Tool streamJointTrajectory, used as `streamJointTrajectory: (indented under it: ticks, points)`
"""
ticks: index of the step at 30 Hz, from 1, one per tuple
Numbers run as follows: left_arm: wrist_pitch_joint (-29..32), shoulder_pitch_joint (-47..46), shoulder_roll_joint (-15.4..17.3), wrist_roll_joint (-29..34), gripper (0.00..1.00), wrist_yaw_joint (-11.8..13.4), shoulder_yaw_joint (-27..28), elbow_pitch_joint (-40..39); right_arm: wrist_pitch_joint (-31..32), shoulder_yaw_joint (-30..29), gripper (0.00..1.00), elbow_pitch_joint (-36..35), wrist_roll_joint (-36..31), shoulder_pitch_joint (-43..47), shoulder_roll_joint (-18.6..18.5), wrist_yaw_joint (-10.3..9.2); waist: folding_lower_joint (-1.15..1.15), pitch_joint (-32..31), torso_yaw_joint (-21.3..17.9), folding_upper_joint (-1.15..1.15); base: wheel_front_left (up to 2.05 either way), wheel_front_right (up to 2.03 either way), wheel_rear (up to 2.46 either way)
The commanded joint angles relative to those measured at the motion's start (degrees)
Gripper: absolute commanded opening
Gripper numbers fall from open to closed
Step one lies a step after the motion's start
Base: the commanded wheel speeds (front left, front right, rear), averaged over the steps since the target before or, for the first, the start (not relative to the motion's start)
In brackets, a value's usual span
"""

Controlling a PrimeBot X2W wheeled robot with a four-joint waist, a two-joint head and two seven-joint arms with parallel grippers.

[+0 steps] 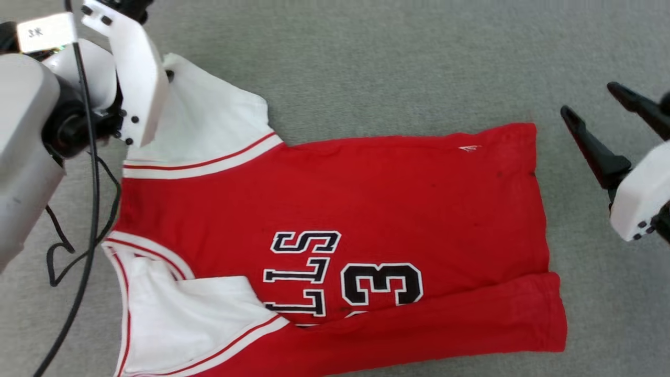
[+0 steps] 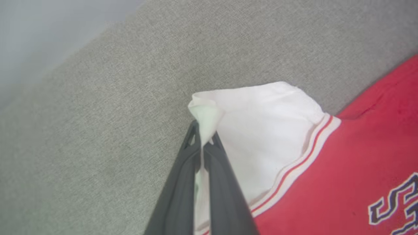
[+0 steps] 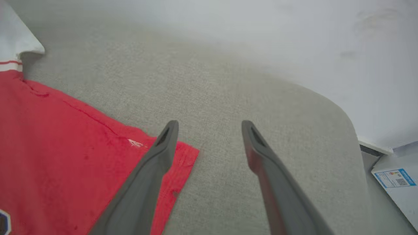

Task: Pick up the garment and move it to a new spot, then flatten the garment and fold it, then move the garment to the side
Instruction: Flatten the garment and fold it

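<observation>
Your grey woven surface (image 1: 398, 68) (pale wall (image 3: 326, 39) behind) carries the garment (image 1: 366, 193) front-up; your left gripper (image 2: 204, 133) pinches its white sleeve (image 2: 261, 124), while your right gripper (image 3: 209, 126) hangs spread beside the hem (image 3: 183, 163).

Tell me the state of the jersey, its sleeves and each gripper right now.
garment: lying front up on the grey surface, near long edge folded over the lettering.
left gripper: shut on the far sleeve at its corner.
right gripper: open, empty, off the hem corner.
near sleeve: ungripped, lying creased.
</observation>
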Motion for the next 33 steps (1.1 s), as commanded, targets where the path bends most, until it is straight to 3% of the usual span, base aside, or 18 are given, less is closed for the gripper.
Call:
streamJointTrajectory:
  ticks: [1, 7, 12, 24, 30, 31, 33]
  points:
    - [-0.78, 1.14, -0.16, 0.43, 0.00, -0.19, -0.34, -0.74, 3.71, 1.73, 1.00, 0.86, 1.87, -2.10, -2.00, -0.07, 0.00, -0.85, 1.10, 0.00, 0.00, 0.00, 0.00]
    - [-2.90, 1.08, -0.69, 0.66, 0.00, -0.28, -0.92, -3.27, 17.97, 9.46, 1.00, 5.94, 8.21, -8.30, -7.97, -0.07, 0.00, -1.18, 3.08, 0.00, 0.00, 0.00, 0.00]
    - [-3.78, 0.27, -1.01, 0.99, 0.00, -0.28, -1.20, -4.78, 23.72, 14.65, 1.00, 10.48, 10.47, -12.09, -9.07, -0.07, 0.00, -0.31, 4.47, 0.00, 0.00, 0.00, 0.00]
    - [-5.26, -1.69, -1.70, 1.94, 0.00, -0.28, -1.73, -6.23, 21.40, 27.76, 1.00, 25.48, 8.76, -18.34, -5.18, -0.06, 0.00, 2.70, 6.41, 0.00, 0.00, 0.00, 0.00]
    - [-6.23, -1.28, -1.78, 1.82, 0.00, -0.32, -2.23, -5.92, 18.61, 33.58, 1.00, 30.95, 12.26, -16.85, -4.15, 0.04, 0.00, 2.65, 6.67, 0.00, 0.00, 0.00, 0.00]
    - [-6.38, -1.05, -1.59, 1.75, 0.00, -0.32, -2.30, -5.82, 17.37, 33.94, 0.00, 31.29, 12.42, -17.11, -4.28, 0.03, 0.00, 2.39, 6.59, 0.00, 0.00, 0.00, 0.00]
    - [-6.95, -0.39, -1.20, 1.54, 0.00, -0.33, -2.41, -5.65, 14.53, 33.49, 0.00, 32.07, 13.18, -17.68, -4.46, 0.00, 0.00, 1.68, 6.37, 0.00, 0.00, 0.00, 0.00]
